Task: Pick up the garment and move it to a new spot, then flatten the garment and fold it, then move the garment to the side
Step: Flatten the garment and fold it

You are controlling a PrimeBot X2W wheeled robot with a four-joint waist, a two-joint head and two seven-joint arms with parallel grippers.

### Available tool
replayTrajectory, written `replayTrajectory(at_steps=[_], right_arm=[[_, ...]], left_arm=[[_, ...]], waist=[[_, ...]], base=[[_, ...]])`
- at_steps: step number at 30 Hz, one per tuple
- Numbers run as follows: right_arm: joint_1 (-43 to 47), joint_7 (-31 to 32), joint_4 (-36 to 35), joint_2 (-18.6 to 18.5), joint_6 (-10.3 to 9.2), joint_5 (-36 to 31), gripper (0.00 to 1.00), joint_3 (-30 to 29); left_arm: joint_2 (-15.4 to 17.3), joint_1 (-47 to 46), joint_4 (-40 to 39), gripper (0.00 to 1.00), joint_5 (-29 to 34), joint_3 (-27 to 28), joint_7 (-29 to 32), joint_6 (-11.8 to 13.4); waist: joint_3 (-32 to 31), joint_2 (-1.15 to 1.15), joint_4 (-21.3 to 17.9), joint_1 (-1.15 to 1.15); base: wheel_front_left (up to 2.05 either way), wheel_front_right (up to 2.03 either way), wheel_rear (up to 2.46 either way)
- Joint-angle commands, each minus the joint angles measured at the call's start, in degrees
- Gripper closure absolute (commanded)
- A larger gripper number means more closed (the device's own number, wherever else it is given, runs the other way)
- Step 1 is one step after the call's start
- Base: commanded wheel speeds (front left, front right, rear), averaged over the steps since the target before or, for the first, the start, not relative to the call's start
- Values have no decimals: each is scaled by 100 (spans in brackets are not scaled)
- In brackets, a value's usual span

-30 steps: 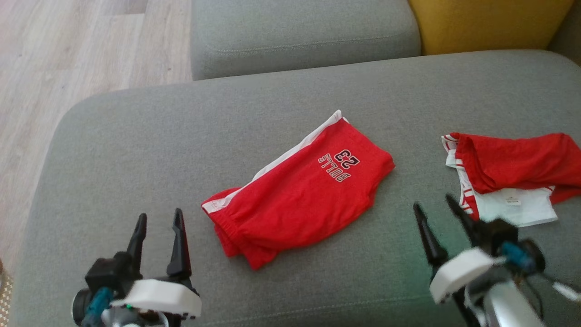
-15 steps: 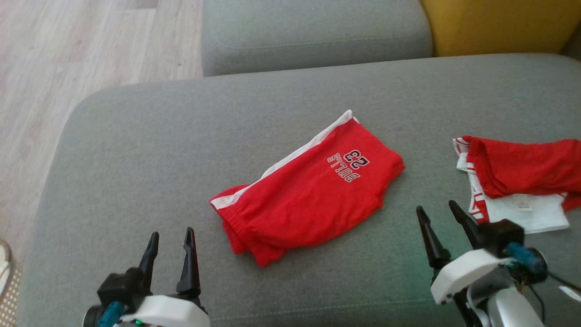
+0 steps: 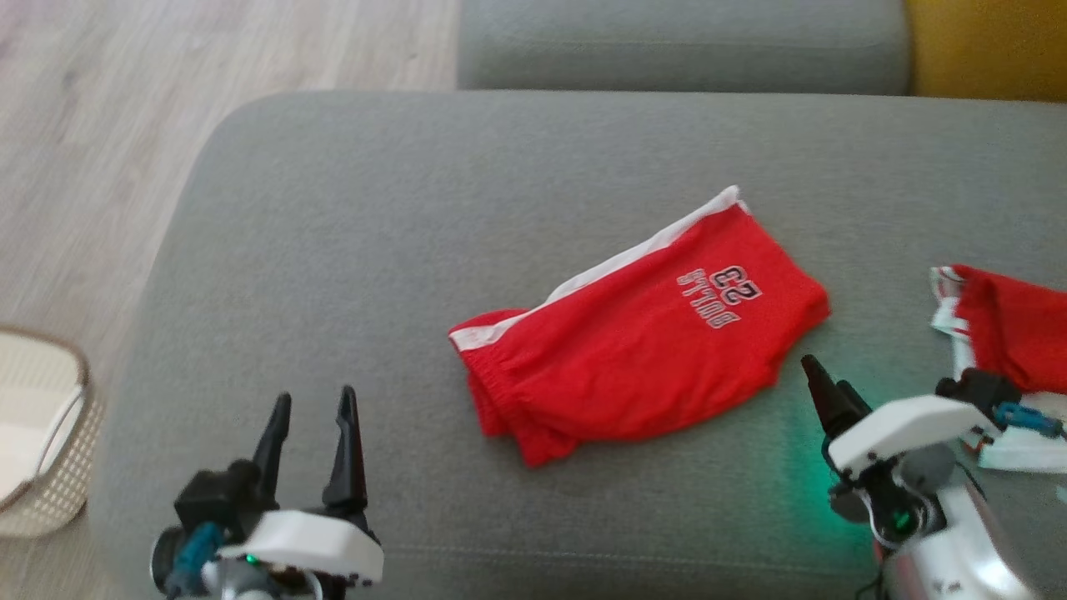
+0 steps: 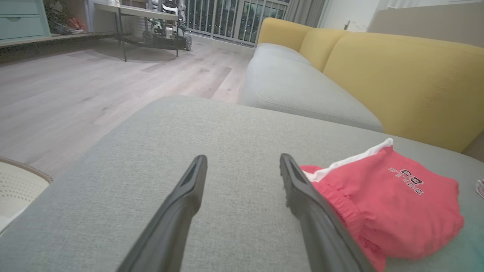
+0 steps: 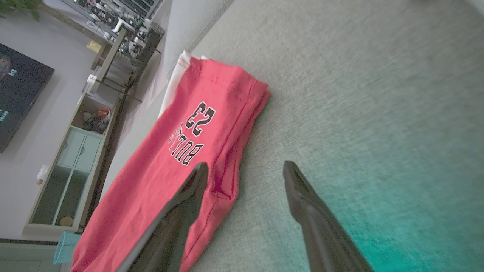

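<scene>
The garment, red shorts (image 3: pixel 642 350) with a white side stripe and "BULLS 23" print, lies folded on the grey sofa cushion (image 3: pixel 400 217). My left gripper (image 3: pixel 315 396) stands open at the lower left, clear of the shorts' waistband end; its wrist view shows the shorts (image 4: pixel 382 211) just right of the gripper (image 4: pixel 242 158). My right gripper (image 3: pixel 825 379) is rolled on its side just off the shorts' right end. Its wrist view shows it (image 5: pixel 245 165) open and empty, left finger in front of the shorts (image 5: pixel 181 151) and right finger over bare cushion.
A second red-and-white garment (image 3: pixel 1009 333) lies at the right edge, behind my right wrist. A pale woven basket (image 3: pixel 42 433) stands on the wooden floor (image 3: pixel 83 125) to the left. Another grey seat cushion (image 3: pixel 667 42) and a yellow backrest (image 3: pixel 984 42) lie beyond.
The head camera has swung left, so the whole picture shifted right and the basket came into view. My right gripper rolled onto its side and came closer to the shorts. Both grippers stayed open.
</scene>
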Motion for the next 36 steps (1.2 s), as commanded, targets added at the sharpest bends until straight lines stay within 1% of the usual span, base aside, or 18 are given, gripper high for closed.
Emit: replayTrajectory(at_steps=[1,4,7,13,19,24,25,26,28,31,36], right_arm=[[-325,9,-123,15,-1,-10,0,109],[-775,153,425,15,-1,178,0,-76],[-1163,253,920,15,-1,139,0,-285],[-1770,391,1775,-194,-1,-206,0,-563],[-2274,475,2702,-380,-1,-587,0,-704],[-2558,648,3064,-349,-1,-915,0,-648],[-2593,745,3090,-311,-1,-957,15,-620],[-2619,777,3105,-286,-1,-1005,100,-588],[-2640,731,3126,-267,-1,-1047,100,-604],[-2687,465,3138,-238,-1,-1021,100,-708],[-2634,-60,3012,-138,-1,-752,100,-928]], left_arm=[[-20,-344,-178,0,-11,216,-70,-1],[-20,-468,-196,0,-17,286,-70,-56],[-20,-566,-261,0,-23,317,-70,-69],[-20,-706,-287,0,-107,260,-70,-5],[-20,-778,-294,0,-137,198,-70,14],[-20,-860,-296,0,-152,204,-70,26],[-20,-884,-312,0,-121,204,-70,29],[-20,-902,-323,0,-95,202,-70,32],[-20,-933,-336,0,-82,201,-70,45],[-20,-953,-352,0,-94,186,-70,61],[-20,-866,-324,0,-92,168,-70,76]], waist=[[131,0,149,0],[279,0,320,0],[428,0,467,0],[676,0,736,0],[801,0,880,0],[865,0,913,0],[872,0,914,0],[876,0,910,0],[872,0,898,0],[837,0,856,0],[661,0,691,0]], base=[[0,0,0],[0,0,0],[0,0,0],[0,0,0],[0,0,0],[0,0,0],[0,0,0],[0,0,0],[0,0,0],[0,0,0],[0,0,0]])
